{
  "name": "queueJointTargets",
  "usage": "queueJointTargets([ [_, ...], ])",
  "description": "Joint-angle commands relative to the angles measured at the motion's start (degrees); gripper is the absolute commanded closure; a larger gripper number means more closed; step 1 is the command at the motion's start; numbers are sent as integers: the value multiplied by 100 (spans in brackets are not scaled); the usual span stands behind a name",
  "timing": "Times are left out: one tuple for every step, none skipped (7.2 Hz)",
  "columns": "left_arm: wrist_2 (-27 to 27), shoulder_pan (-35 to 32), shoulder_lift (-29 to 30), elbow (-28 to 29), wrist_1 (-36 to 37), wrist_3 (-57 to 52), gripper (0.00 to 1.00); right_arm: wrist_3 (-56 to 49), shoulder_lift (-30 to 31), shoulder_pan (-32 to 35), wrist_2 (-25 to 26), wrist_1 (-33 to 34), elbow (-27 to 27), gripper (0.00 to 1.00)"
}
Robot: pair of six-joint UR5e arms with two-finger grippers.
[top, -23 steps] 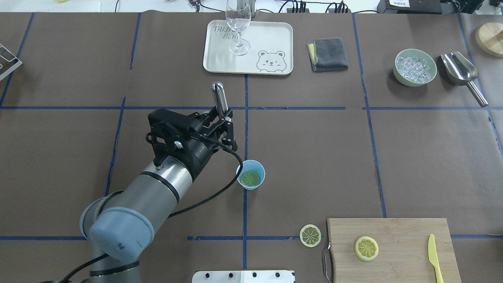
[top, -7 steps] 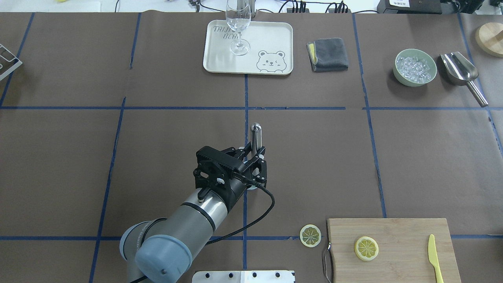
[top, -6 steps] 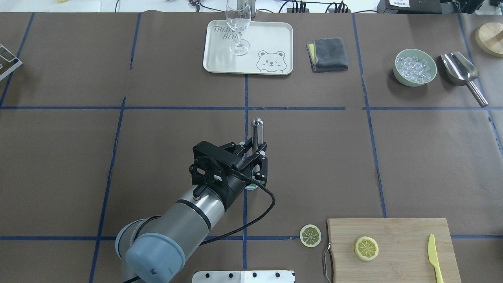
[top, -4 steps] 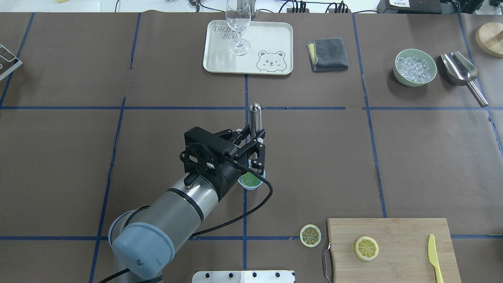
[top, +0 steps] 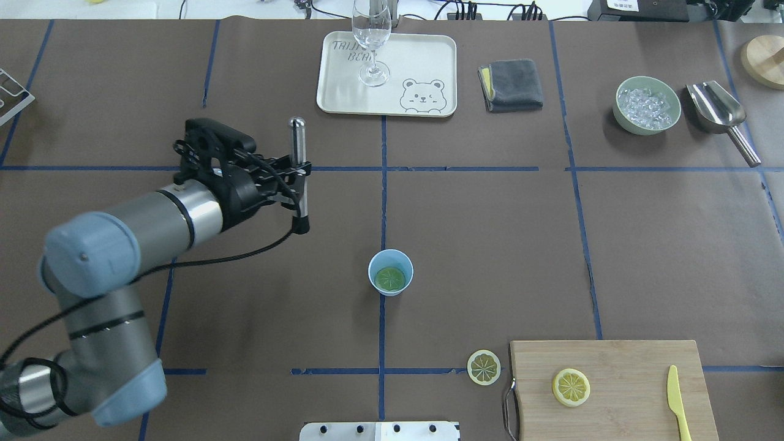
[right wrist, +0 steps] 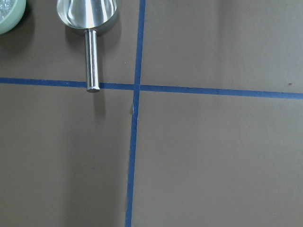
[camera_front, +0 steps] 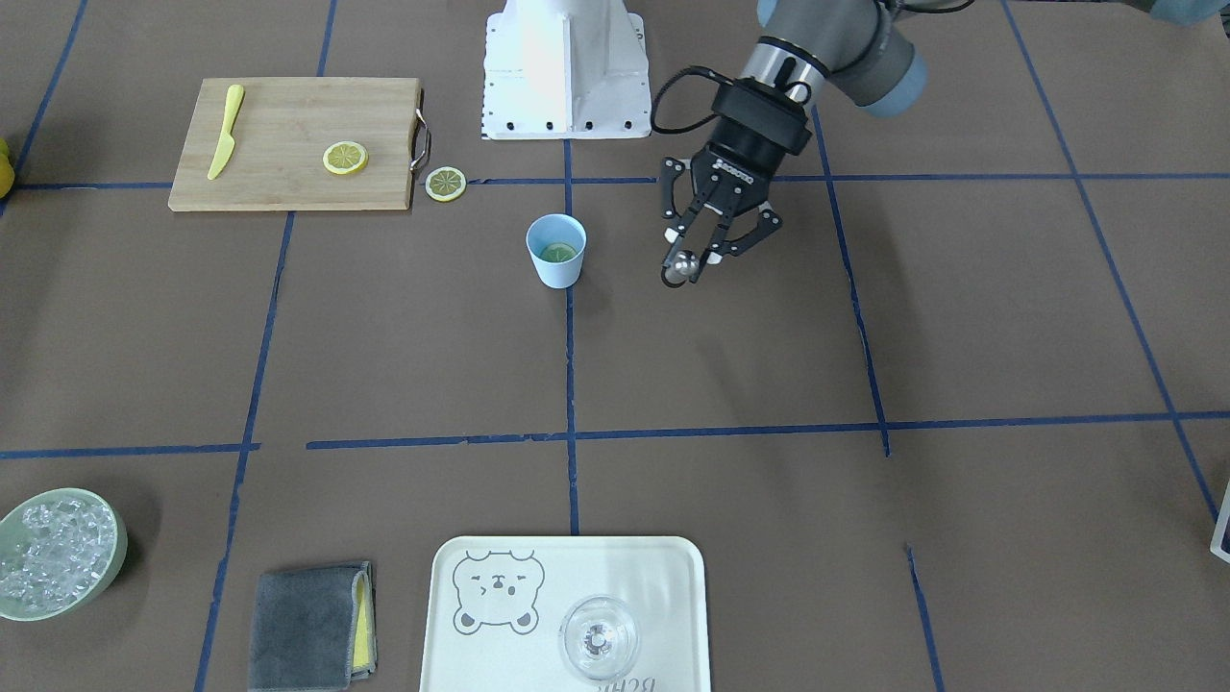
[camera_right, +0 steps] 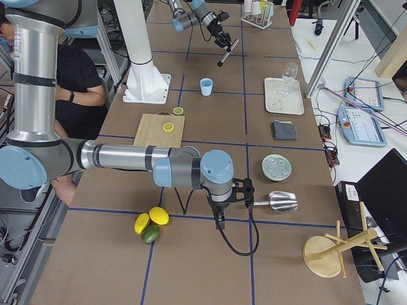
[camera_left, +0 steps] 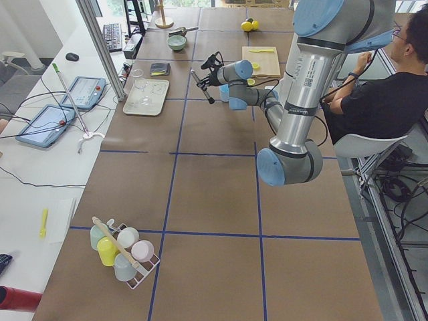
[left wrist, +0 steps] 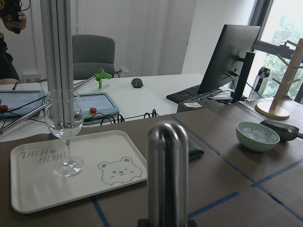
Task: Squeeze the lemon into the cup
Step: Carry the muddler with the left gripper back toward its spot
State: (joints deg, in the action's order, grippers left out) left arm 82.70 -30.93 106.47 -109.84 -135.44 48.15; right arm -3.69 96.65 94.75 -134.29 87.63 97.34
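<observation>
The light-blue cup (top: 391, 262) stands upright at mid-table, also in the front view (camera_front: 556, 269). A lemon slice (top: 390, 278) lies flat inside it and looks greenish (camera_front: 558, 253). My left gripper (top: 299, 177) is shut on a steel muddler (top: 297, 138), held clear of the table to the left of and beyond the cup. In the front view the gripper (camera_front: 694, 252) hangs to the cup's right. The muddler's round end stands in the middle of the left wrist view (left wrist: 166, 170). My right gripper (camera_right: 248, 190) shows only in the right side view, by the scoop; it is open.
Another slice (top: 484, 367) lies on the table beside a wooden board (top: 625, 361) carrying a third slice (top: 571, 386) and a yellow knife (top: 677, 401). At the back are a tray (top: 429, 55) with a glass (top: 371, 37), a grey cloth (top: 511, 84), an ice bowl (top: 647, 105) and a scoop (top: 716, 107).
My left arm, which held the muddler down over the cup, has lifted and swung left and away with it. The cup and its slice are uncovered again.
</observation>
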Motion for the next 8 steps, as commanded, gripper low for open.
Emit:
queueJointTargets([
  [2127,-1234,-433,-335,1353,169,100,0,38,0,-9,0,-5,0],
  [2928,-1597,-425,-379,2250,169,100,0,29,0,-9,9,-5,0],
  [3214,-1687,-399,-389,3137,169,100,0,38,0,-18,0,21,0],
  [3235,-1662,-338,-345,4156,160,100,0,29,0,-18,9,13,0],
  [3270,-1636,-206,-301,5001,160,100,0,38,0,-18,9,4,0],
  [3548,-1636,-118,-275,5627,151,100,0,38,0,-27,9,4,0],
  [3682,-1644,-126,-5,5712,151,100,0,38,0,-27,9,4,0],
  [3683,-1644,-152,303,5669,142,100,-9,38,0,-27,0,13,0],
])
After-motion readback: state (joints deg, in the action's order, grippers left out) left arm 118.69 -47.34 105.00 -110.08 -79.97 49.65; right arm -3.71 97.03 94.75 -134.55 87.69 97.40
